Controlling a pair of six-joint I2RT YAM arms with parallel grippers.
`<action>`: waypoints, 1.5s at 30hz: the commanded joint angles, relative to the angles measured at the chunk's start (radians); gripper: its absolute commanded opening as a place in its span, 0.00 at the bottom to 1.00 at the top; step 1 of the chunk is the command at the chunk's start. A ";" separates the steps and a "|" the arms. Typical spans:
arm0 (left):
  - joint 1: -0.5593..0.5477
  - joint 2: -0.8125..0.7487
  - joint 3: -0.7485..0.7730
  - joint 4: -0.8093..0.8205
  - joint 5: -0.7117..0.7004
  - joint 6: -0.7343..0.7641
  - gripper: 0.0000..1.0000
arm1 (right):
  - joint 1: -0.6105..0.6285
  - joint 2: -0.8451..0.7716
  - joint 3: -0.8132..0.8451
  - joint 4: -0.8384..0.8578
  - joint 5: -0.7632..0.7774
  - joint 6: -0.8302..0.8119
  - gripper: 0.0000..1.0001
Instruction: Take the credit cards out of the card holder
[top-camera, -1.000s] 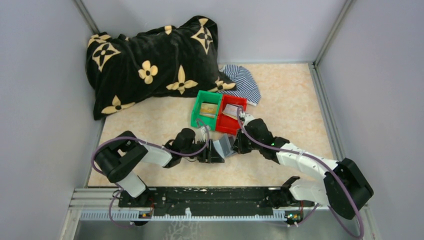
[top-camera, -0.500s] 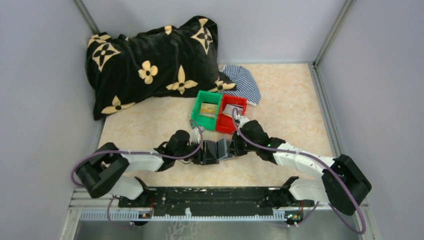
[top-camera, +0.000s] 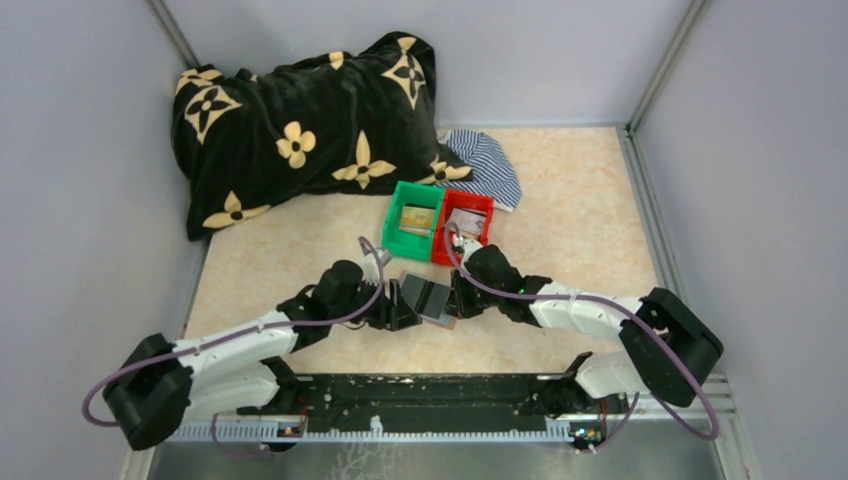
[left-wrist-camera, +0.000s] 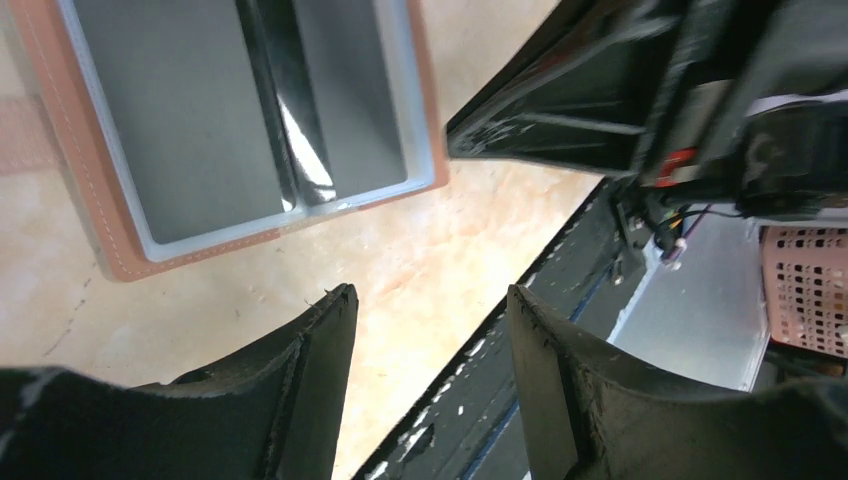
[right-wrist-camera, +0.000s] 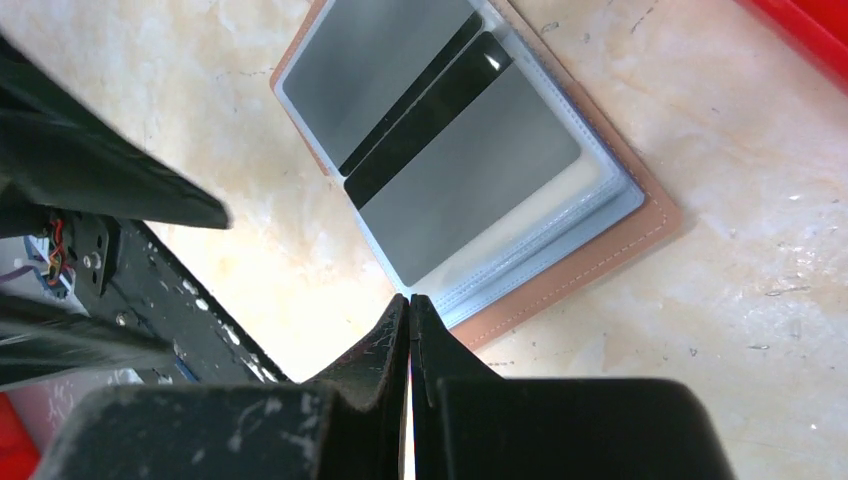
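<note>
The card holder (top-camera: 425, 297) lies open and flat on the table between my two grippers, brown rim (right-wrist-camera: 600, 260) under blue-grey pages. Grey credit cards (right-wrist-camera: 470, 170) with black stripes sit in its pockets, also seen in the left wrist view as credit cards (left-wrist-camera: 170, 110). A gold-tan card (top-camera: 418, 218) lies in the green bin and a silvery card (top-camera: 462, 222) in the red bin. My left gripper (top-camera: 392, 305) (left-wrist-camera: 430, 300) hangs open just left of the holder, nothing between its fingers. My right gripper (top-camera: 455, 300) (right-wrist-camera: 410, 298) is shut, its tips at the holder's right edge.
The green bin (top-camera: 392, 225) and red bin (top-camera: 485, 205) stand side by side just behind the holder. A black pillow with tan flowers (top-camera: 300, 130) fills the back left, a striped cloth (top-camera: 485, 165) beside it. Grey walls enclose three sides.
Both grippers and the card holder have shifted left. The holder, tilted up between them a second ago, now lies flat and open. The left gripper has risen a little.
</note>
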 joint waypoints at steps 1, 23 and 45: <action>0.000 -0.137 0.101 -0.141 -0.065 0.056 0.63 | 0.013 0.016 0.057 0.067 -0.010 0.010 0.00; 0.220 0.192 0.096 0.205 0.015 0.112 0.64 | 0.019 0.175 0.181 0.097 0.061 -0.028 0.00; 0.250 0.285 -0.135 0.286 0.050 0.020 0.64 | 0.018 0.420 0.442 0.047 0.141 -0.127 0.00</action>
